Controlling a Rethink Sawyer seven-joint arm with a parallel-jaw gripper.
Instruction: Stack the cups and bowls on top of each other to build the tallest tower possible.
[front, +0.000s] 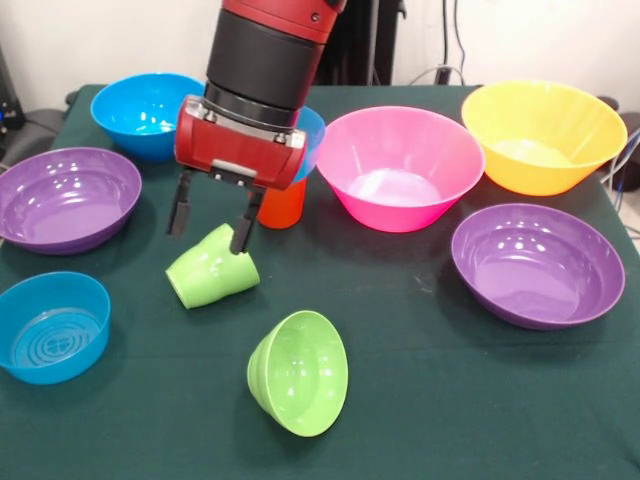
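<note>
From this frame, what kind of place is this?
Probably a robot lab bench: a green cloth-covered table, loose cables on the wall behind, and the arm's tool over scattered plastic bowls.

Dark green tablecloth (450, 400), cables (455, 40) behind

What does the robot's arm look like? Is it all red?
Not all red. The arm is a fat round tube, glossy red at the top, then a wide black band with a ridged black ring under it. Below sits a chunky red block with a small grey plate. The gripper has two thin, flat black fingers. No cables or writing show on it.
</note>
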